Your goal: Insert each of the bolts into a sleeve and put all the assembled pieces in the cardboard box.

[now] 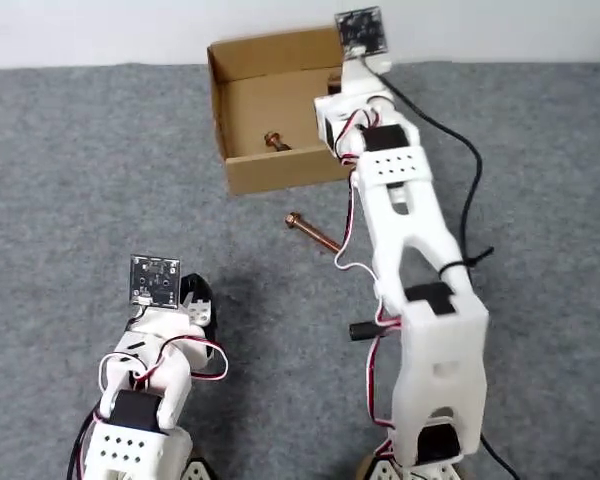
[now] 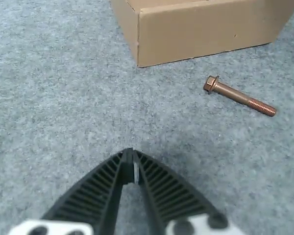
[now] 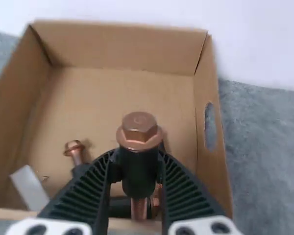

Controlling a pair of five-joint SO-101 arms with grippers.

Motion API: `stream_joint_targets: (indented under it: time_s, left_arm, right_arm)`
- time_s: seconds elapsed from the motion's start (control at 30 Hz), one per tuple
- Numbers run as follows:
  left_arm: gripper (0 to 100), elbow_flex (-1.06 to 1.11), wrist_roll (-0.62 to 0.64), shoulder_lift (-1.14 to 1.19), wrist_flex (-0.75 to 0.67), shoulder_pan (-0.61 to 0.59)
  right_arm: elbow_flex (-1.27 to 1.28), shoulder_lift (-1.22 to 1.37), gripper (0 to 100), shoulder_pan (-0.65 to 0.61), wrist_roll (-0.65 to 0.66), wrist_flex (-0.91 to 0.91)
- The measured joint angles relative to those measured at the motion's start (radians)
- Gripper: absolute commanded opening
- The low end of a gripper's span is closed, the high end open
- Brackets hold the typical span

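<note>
Inside the cardboard box [image 3: 112,54], at the far side of the grey surface [image 1: 80,200], lie a copper bolt [image 3: 74,148] and a black sleeve with a copper end. The bolt's flanged head is plain to see, but its shank runs behind a finger of the right claw [image 3: 137,157]. Something dark sits around the shank there, though it cannot be made out as a sleeve. From the high view this piece [image 1: 277,141] rests on the box floor near the front wall.

A pale strip [image 3: 29,188] lies in one corner of the box, cut off at the edge and hard to identify. One side wall has an oval hole [image 3: 209,125].

The right claw hangs over the box interior, clamped on a black sleeve [image 3: 137,176]. A held bolt [image 3: 138,132] passes through the sleeve, with its hex head above and its threaded tip poking out below. In the high view the arm's own wrist hides this claw.

A loose bolt [image 2: 237,96] lies bare on the surface just outside the box's front wall. In the high view its threaded end [image 1: 325,240] slips under the right arm's cable.

The left claw [image 2: 131,161] sits well back from the box, fingertips pressed together with nothing between them.
</note>
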Motion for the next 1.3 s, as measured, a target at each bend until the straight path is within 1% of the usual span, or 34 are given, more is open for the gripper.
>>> stream_joint_targets:
  time_s: [0.1,0.23,0.27,0.47,0.57,0.67,0.7,0.9,1.0,1.1,1.17,1.3]
  left_arm:
    - [1,0.000,0.000,0.000,0.000,0.000]
    - [1,0.000,0.000,0.000,0.000,0.000]
    - [1,0.000,0.000,0.000,0.000,0.000]
    - [1,0.000,0.000,0.000,0.000,0.000]
    - [1,0.000,0.000,0.000,0.000,0.000]
    - [1,0.000,0.000,0.000,0.000,0.000]
    - [1,0.000,0.000,0.000,0.000,0.000]
    - [1,0.000,0.000,0.000,0.000,0.000]
    - [1,0.000,0.000,0.000,0.000,0.000]
    - [1,0.000,0.000,0.000,0.000,0.000]
    - [1,0.000,0.000,0.000,0.000,0.000]
    - [1,0.000,0.000,0.000,0.000,-0.003]
  right_arm:
    - [-0.089,0.098,2.6,0.002,0.063,0.000]
    - [-0.169,0.186,13.6,0.002,0.118,0.014]
    - [-0.187,0.198,15.1,0.002,0.126,0.029]
    - [-0.299,0.210,10.7,0.000,0.132,0.181]
    - [-0.322,0.210,6.7,0.000,0.132,0.249]
    - [-0.364,0.210,1.9,-0.002,0.124,0.367]
    - [-0.384,0.210,0.8,-0.006,0.106,0.413]
    - [-0.514,0.176,1.3,-0.031,-0.077,0.740]
    - [-0.577,0.152,1.5,-0.037,-0.103,0.924]
    - [-0.620,0.150,1.3,-0.043,-0.106,1.088]
    - [-0.634,0.144,1.3,-0.043,-0.095,1.108]
    - [-0.634,0.084,1.1,-0.038,0.040,1.108]
